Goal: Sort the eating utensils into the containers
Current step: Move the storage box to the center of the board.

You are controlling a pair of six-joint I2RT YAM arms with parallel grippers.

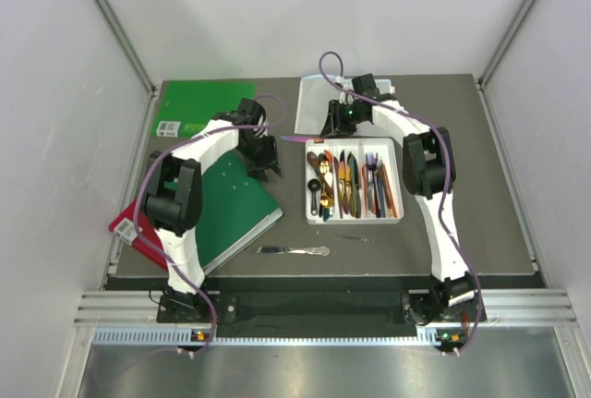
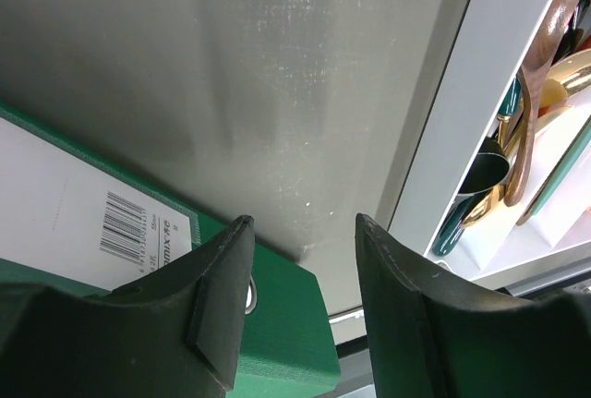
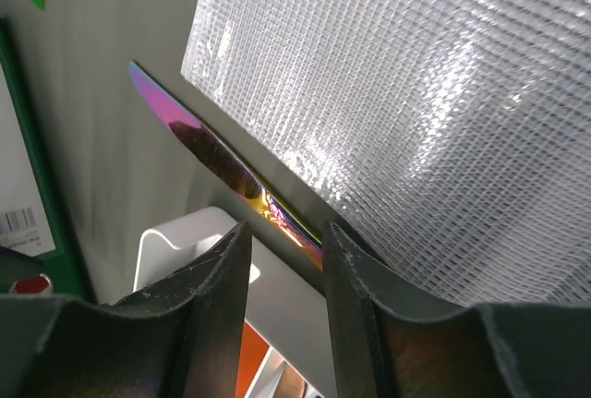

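Observation:
The white tray (image 1: pixel 400 186) holds several utensils in its long compartments, among them a gold spoon (image 2: pixel 572 70) and a teal handle (image 2: pixel 457 227). An iridescent knife (image 3: pixel 212 162) lies on the table along the edge of a mesh pouch (image 3: pixel 416 112), its near end running behind my right finger. My right gripper (image 1: pixel 332 130) (image 3: pixel 286 236) stands open just behind the tray's far left corner (image 3: pixel 175 241). A silver knife (image 1: pixel 294 250) and a thin silver utensil (image 1: pixel 358 238) lie in front of the tray. My left gripper (image 1: pixel 268 165) (image 2: pixel 305 227) hangs open and empty left of the tray.
A green binder (image 1: pixel 231 209) (image 2: pixel 286 324) lies under the left arm, its corner below the left fingers. Another green book (image 1: pixel 199 107) sits at the back left, a red item (image 1: pixel 129 227) at the left edge. The mesh pouch (image 1: pixel 319 102) lies behind the tray.

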